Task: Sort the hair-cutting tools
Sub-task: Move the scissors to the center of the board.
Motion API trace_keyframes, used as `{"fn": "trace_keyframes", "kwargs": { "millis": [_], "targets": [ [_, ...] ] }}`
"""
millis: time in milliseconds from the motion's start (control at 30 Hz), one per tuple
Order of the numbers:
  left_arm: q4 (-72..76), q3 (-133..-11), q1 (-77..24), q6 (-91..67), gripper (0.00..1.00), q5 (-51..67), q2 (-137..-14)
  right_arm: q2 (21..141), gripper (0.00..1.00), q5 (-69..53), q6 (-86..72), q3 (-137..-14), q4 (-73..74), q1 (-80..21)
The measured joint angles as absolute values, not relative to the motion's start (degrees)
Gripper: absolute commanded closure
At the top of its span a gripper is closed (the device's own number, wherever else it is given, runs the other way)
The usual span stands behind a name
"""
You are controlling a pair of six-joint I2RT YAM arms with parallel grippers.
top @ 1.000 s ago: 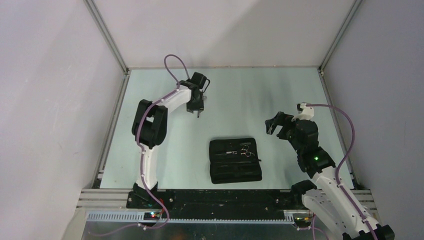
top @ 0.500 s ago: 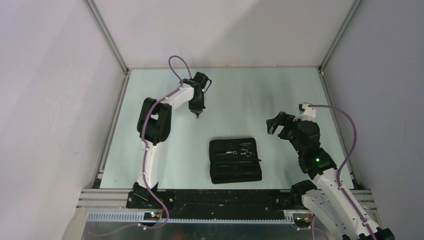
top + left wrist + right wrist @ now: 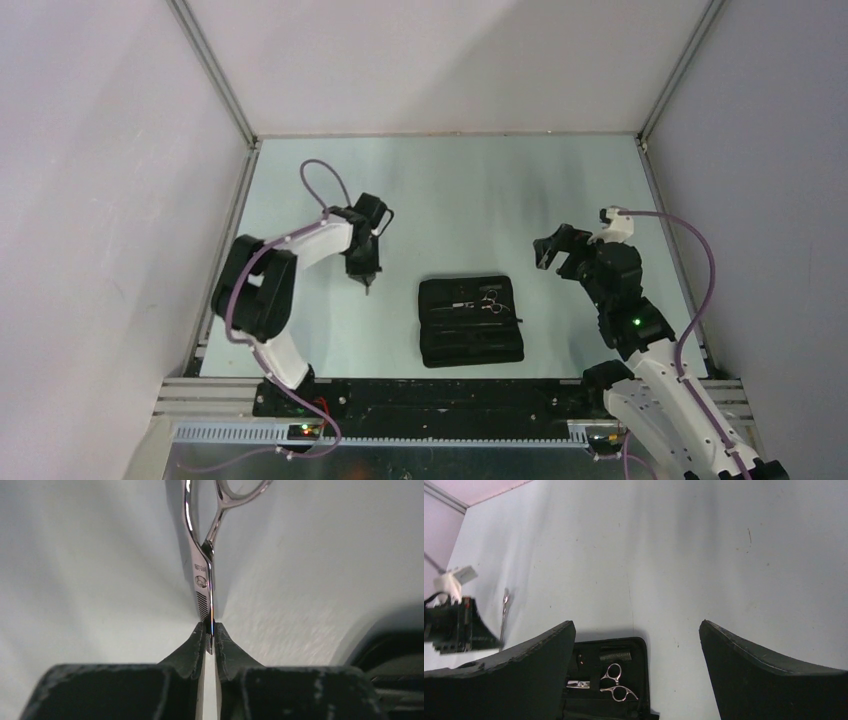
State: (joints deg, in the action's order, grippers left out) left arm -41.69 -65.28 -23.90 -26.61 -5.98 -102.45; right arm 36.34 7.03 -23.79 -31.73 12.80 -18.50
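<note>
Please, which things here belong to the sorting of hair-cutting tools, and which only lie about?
For the job: thinning scissors held by the left fingers; second scissors inside the pouch; black comb-like piece beside them.
Not for sorting: the open black pouch itself.

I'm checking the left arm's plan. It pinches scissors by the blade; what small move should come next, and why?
Probably loosen the grip on them: the left gripper clamps the scissors by the blade tips, well apart from the open black case, where another pair already lies.
</note>
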Motion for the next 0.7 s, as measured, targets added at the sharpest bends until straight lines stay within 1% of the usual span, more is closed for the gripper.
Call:
{"fn": "trace_keyframes", "kwargs": {
  "millis": [133, 167, 233, 267, 300, 333, 367, 400, 433, 467, 600, 700],
  "targets": [
    [-41.3, -54.1, -23.9, -28.6, 0.94, -5.1, -92.3, 34.7, 0.01, 7.0, -23.8, -31.7, 13.0, -18.5],
    [-41.3, -51.1, -23.9, -29.3, 0.92, -4.7, -89.5, 34.4, 0.01, 7.0, -23.8, -31.7, 13.0, -18.5],
    [-41.6, -47.1, -24.0, -30.6, 0.86, -4.1, -85.3, 34.0, 0.01, 6.9, -23.8, -31.7, 13.0, -18.4],
    [-41.6, -45.7, -24.0, -31.2, 0.81, -3.8, -83.8, 33.9, 0.01, 6.9, -23.8, -31.7, 13.0, -18.4],
    [-41.4, -44.2, -24.0, -32.0, 0.78, -3.3, -82.3, 33.8, 0.01, 6.8, -23.8, -31.7, 13.0, -18.4],
    [-41.0, -42.7, -24.0, -33.0, 0.71, -2.8, -81.1, 33.8, 0.01, 6.8, -23.8, -31.7, 13.0, -18.4],
    [-40.7, -41.6, -24.1, -33.7, 0.68, -2.3, -80.2, 33.8, 0.01, 6.7, -23.8, -31.7, 13.0, -18.3],
    [-40.4, -40.7, -24.1, -34.4, 0.62, -1.7, -79.7, 33.8, 0.01, 6.7, -23.8, -31.7, 13.0, -18.3],
    [-39.9, -40.0, -24.2, -35.3, 0.59, -0.8, -79.3, 33.8, 0.01, 6.6, -23.8, -31.7, 13.0, -18.3],
    [-39.6, -39.7, -24.2, -36.2, 0.54, 0.1, -79.1, 33.7, 0.01, 6.6, -23.8, -31.7, 13.1, -18.3],
    [-37.6, -39.7, -24.4, -38.7, 0.44, 2.4, -79.1, 33.0, 0.01, 6.6, -23.8, -31.7, 13.3, -18.3],
    [-36.0, -39.6, -24.5, -40.6, 0.43, 3.8, -79.1, 32.3, 0.01, 6.6, -23.8, -31.7, 13.5, -18.3]
  ]
}}
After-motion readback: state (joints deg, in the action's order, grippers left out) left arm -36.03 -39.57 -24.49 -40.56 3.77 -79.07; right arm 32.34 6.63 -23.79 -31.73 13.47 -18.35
